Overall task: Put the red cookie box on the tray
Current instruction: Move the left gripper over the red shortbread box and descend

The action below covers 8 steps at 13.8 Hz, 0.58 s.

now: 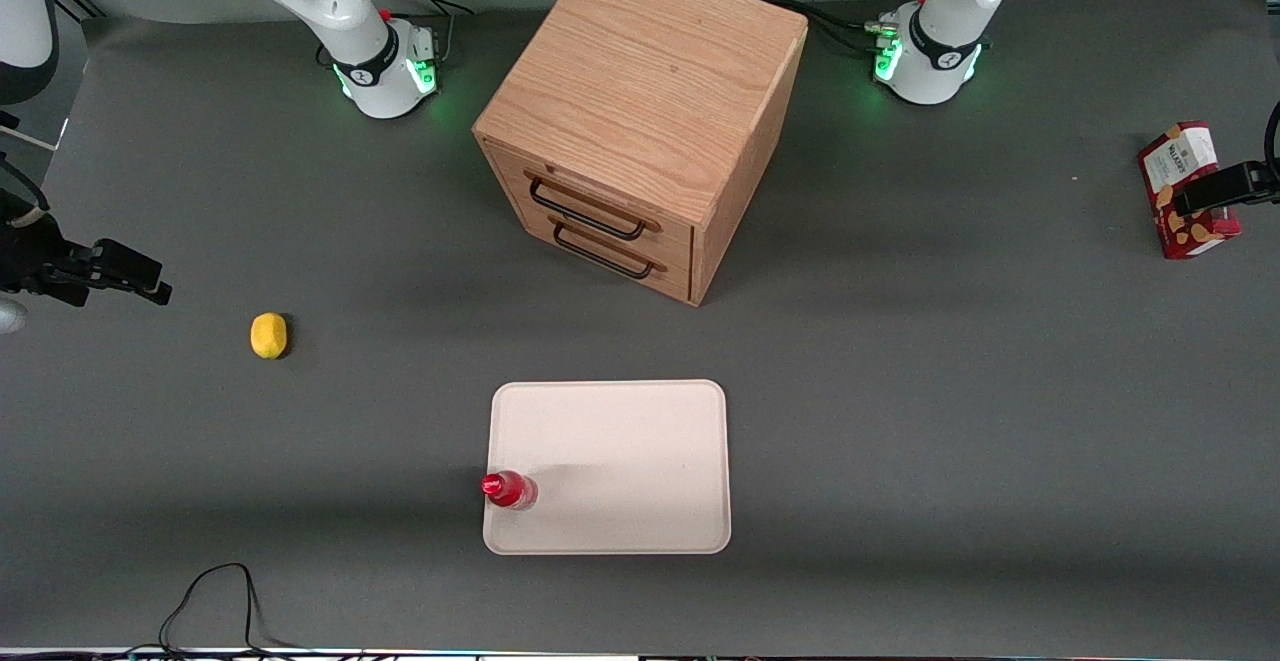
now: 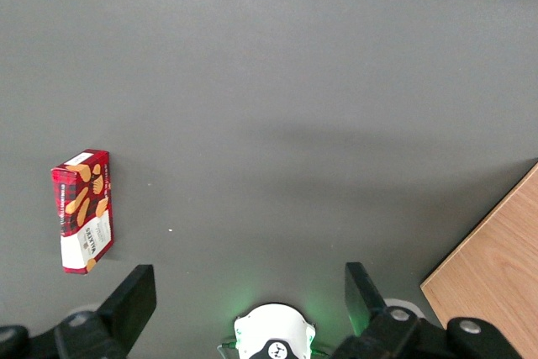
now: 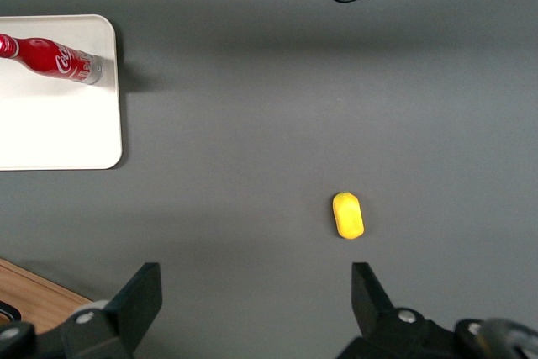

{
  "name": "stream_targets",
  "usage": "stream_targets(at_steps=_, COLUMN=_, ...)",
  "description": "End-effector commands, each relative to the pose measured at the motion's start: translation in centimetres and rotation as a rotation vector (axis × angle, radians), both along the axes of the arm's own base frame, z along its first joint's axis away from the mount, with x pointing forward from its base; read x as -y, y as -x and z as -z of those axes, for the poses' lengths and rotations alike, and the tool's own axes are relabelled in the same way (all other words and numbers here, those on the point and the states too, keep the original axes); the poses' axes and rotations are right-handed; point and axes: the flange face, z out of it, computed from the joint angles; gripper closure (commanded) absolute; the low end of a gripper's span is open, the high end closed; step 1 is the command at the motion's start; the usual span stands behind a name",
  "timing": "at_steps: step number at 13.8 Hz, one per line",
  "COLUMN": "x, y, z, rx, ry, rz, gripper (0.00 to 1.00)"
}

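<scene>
On the grey table (image 1: pixel 900 391), gripper (image 2: pixel 248 292) open near red cookie box (image 2: pixel 83 210).

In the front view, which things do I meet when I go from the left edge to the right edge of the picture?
Lemon → red bottle standing on the tray → wooden drawer cabinet → red cookie box → gripper, open, beside the box.

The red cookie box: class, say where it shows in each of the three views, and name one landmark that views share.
Front view: the red cookie box stands at the working arm's end of the table, the pincer in front of it.
Left wrist view: the box sits on bare mat, outside the open pincer.
Right wrist view: not in it.
Shared landmark: the wooden cabinet.
</scene>
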Motion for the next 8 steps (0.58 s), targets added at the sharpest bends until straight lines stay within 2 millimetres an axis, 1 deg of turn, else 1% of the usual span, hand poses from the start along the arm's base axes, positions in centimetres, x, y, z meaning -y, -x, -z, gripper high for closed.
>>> stream_targets(at_steps=1, x=0.45, y=0.57, z=-0.96, rx=0.008, ry=0.003, rz=0.017, gripper=0.00)
stream_targets(at_steps=2, x=0.01, y=0.44, z=-0.84, rx=0.012, ry=0.003, rz=0.010, gripper=0.00)
stream_targets(at_steps=8, x=-0.16, y=0.54, z=-0.87, rx=0.005, ry=-0.014, rz=-0.008, gripper=0.00)
